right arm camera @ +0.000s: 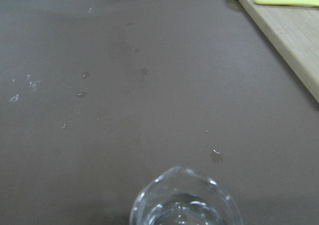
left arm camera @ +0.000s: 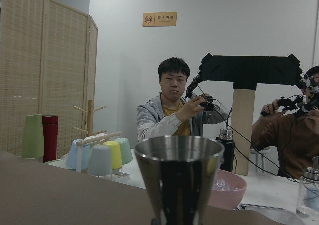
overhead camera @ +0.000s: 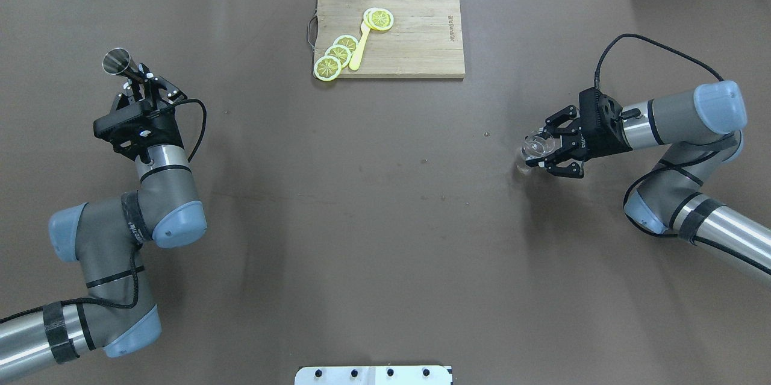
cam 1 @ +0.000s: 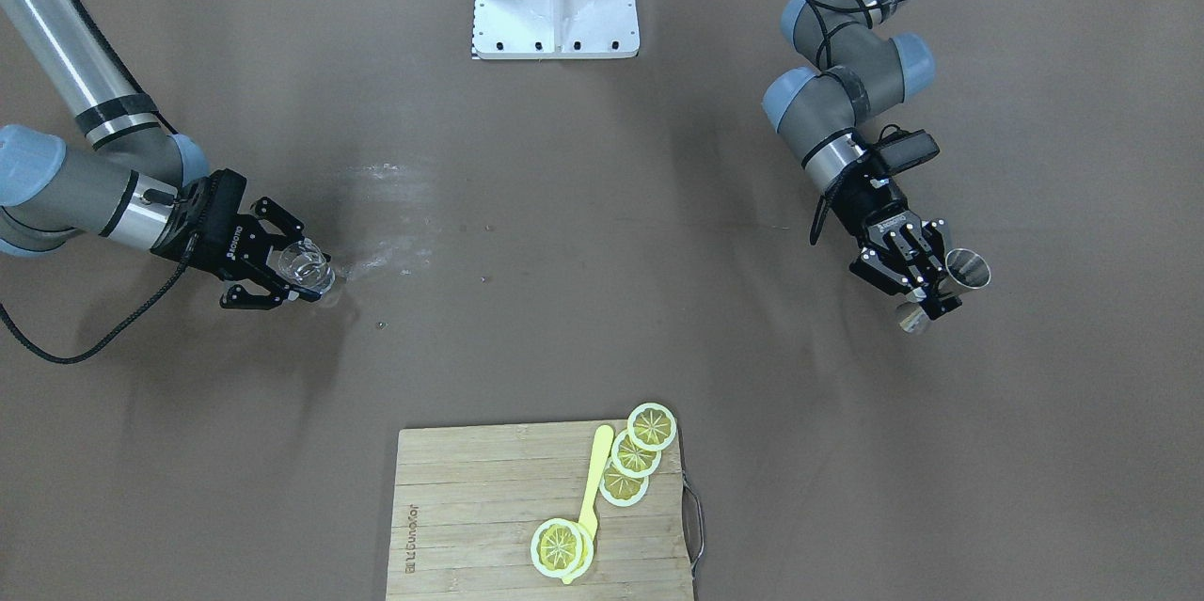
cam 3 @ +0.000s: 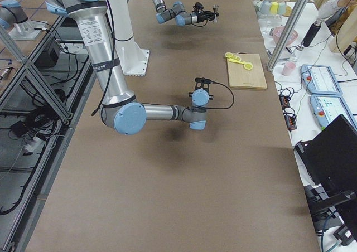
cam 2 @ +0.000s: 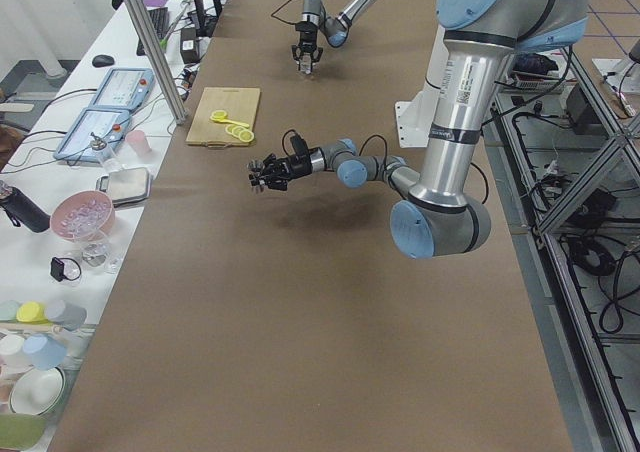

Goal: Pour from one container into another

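My left gripper [overhead camera: 140, 79] pinches the shiny metal cup [overhead camera: 117, 61] by its middle, mouth up so nothing spills, and my right gripper [overhead camera: 547, 151] pinches the clear glass [overhead camera: 535, 145] far across the surface [overhead camera: 385, 222], so they must come together before I pour.

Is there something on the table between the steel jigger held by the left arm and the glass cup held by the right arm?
Nothing visible does. The table between the steel jigger and the glass cup is open; the cutting board lies farther out, off that line.
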Tool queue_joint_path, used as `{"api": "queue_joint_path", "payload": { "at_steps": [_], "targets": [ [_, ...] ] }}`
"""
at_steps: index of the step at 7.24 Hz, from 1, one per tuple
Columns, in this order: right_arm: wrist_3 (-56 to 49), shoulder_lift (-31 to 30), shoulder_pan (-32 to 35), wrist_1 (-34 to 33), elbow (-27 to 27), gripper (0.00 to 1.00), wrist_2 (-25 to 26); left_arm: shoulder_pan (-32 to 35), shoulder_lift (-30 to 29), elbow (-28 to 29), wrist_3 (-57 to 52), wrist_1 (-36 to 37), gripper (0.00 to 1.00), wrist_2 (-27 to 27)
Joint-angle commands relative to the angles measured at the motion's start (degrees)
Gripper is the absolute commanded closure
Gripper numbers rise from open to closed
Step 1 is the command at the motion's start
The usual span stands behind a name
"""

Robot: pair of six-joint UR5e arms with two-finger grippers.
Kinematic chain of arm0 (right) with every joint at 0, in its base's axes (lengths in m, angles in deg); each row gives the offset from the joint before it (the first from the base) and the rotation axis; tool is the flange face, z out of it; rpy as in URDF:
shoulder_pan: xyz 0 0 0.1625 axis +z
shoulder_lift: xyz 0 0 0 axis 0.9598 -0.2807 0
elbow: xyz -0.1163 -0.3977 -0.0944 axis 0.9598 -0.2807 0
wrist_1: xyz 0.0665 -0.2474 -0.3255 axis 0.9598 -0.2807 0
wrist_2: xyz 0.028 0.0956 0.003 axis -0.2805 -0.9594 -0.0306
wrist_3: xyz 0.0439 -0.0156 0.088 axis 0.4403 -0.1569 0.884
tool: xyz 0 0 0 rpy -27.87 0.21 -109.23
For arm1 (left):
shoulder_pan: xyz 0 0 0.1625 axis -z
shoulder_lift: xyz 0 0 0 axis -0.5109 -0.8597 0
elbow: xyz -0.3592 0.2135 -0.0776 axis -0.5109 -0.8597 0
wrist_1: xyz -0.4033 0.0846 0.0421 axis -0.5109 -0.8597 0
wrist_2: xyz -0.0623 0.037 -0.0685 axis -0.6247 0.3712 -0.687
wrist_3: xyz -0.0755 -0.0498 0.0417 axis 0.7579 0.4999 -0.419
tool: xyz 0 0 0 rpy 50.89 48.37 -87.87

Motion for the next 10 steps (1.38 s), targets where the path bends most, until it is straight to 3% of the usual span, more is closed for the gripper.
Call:
{"api": "queue_joint_path", "payload": {
  "at_steps": [1,2,4,9,10],
  "targets": [
    [0.0,0.2,0.0,0.0,-0.4,1.00,1.9,-0.6,0.0,0.9,4.5,4.2,1.00,1.0],
    [0.0,0.3,0.0,0.0,-0.4,1.00,1.9,-0.7,0.1,0.9,6.3,5.0,1.00,1.0],
    [0.0,0.6,0.0,0.0,-1.2,1.00,2.0,-1.3,-0.1,0.6,14.7,14.1,1.00,1.9],
    [0.6,1.0,-0.6,0.0,-2.2,1.00,2.7,-4.6,0.0,1.6,14.9,15.7,1.00,2.0],
    [0.6,1.6,-0.6,0.1,-2.9,0.86,2.7,-5.3,0.0,1.6,14.9,15.7,1.00,2.0]
  ]
}}
